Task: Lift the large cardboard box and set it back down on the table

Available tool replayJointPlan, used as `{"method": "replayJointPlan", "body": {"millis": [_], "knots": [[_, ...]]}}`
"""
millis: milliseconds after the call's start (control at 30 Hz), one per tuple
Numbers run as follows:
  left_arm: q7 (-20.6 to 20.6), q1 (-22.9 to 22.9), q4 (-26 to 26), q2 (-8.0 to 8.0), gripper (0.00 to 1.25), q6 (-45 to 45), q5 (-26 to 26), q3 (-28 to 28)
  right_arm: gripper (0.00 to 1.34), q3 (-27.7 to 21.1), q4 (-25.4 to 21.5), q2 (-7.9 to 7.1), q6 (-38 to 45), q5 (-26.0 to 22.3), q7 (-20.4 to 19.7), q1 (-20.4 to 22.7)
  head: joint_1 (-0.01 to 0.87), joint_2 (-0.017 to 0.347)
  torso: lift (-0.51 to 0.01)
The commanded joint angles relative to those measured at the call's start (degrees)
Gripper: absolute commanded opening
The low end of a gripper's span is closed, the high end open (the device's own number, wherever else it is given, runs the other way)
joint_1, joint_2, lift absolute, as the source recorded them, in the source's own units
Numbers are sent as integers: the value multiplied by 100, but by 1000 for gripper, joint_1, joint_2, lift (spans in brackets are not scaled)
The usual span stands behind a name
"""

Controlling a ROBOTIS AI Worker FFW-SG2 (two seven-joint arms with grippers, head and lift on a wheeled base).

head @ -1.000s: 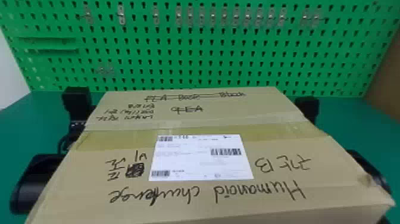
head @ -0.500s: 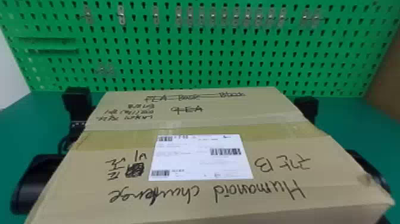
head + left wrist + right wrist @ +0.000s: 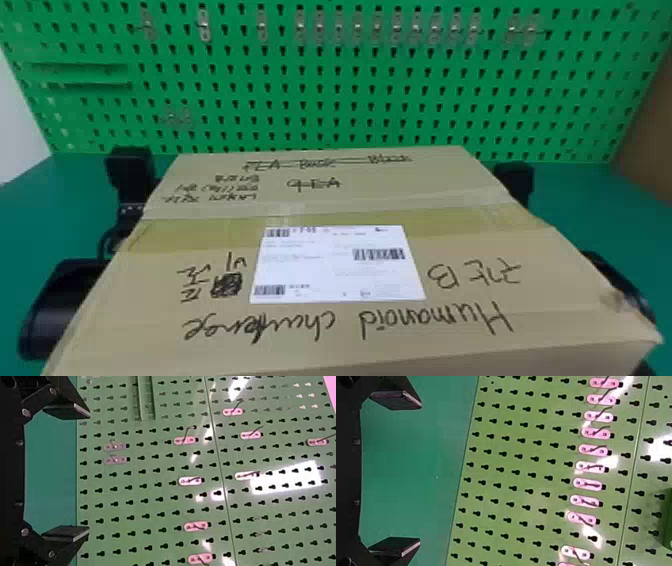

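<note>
Cardboard box (image 3: 400, 345) sits front and center for us, near edge toward our side, between our two arms. Can't tell if it's on the table or off it. Shipping label (image 3: 332, 265) mid-top, marker writing around it, tape band running across. Left arm (image 3: 60, 310) is along the box's left side, right arm (image 3: 607, 275) along its right; contact unclear. Left gripper (image 3: 130, 170) shows by the far left part, right gripper (image 3: 516, 181) by the far right. Both released, fingers wide apart. Green table (image 3: 600, 210) on either side. Behind: green pegboard (image 3: 350, 115), row of hooks (image 3: 358, 30) up high.
</note>
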Motion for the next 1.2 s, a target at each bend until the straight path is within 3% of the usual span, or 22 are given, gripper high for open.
{"method": "replayJointPlan", "body": {"millis": [0, 600, 1167], "knots": [[0, 0, 1, 0, 1002, -3, 0, -8, 1252, 8, 1, -6, 0, -4, 0, 0, 566, 54, -183], [0, -220, 1, 0, 1002, -3, -9, -69, 1250, 131, 19, -58, 0, -4, 0, -228, 566, 54, -183], [35, -272, 36, -9, 1002, -3, -18, -131, 1252, 210, 45, 21, 0, -30, 0, -281, 566, 54, -183]]}}
